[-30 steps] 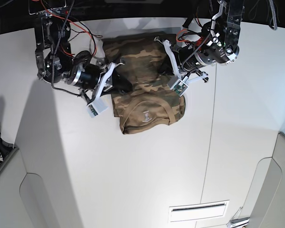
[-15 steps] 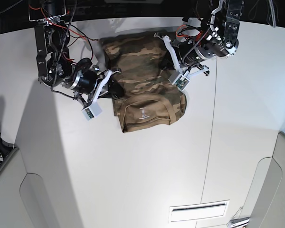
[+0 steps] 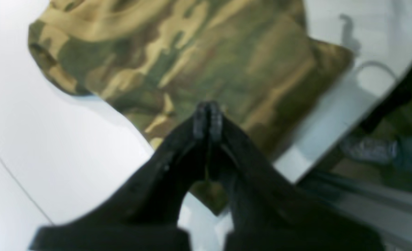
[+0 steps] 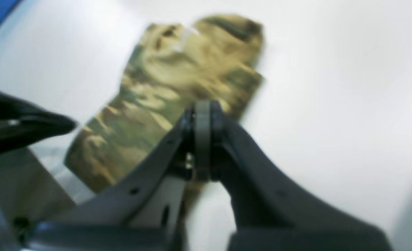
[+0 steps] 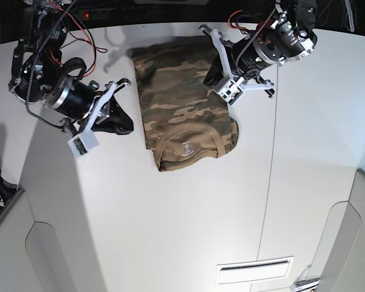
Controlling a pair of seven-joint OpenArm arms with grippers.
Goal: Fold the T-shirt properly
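Observation:
The camouflage T-shirt (image 5: 182, 109) lies folded in a rough rectangle on the white table (image 5: 170, 225), with its tan collar and small neck label (image 5: 187, 146) at the near end. It also shows in the left wrist view (image 3: 206, 59) and, blurred, in the right wrist view (image 4: 171, 87). My left gripper (image 5: 214, 78) hovers at the shirt's right edge, shut and empty; in its own view the left gripper (image 3: 208, 116) hangs over the cloth. My right gripper (image 5: 128, 125) is left of the shirt, apart from it, shut and empty; the right gripper (image 4: 202, 115) has its jaws pressed together.
A thin seam (image 5: 272, 158) runs down the table right of the shirt. A slot vent (image 5: 253, 269) sits near the front right. The table's far edge (image 5: 170, 27) lies just behind the shirt, with dark space and red cables (image 5: 97, 45) beyond.
Both grippers have let go of the shirt and drawn back, the right one outward to the left, the left one up and to the back right. The shirt now lies flat and folded.

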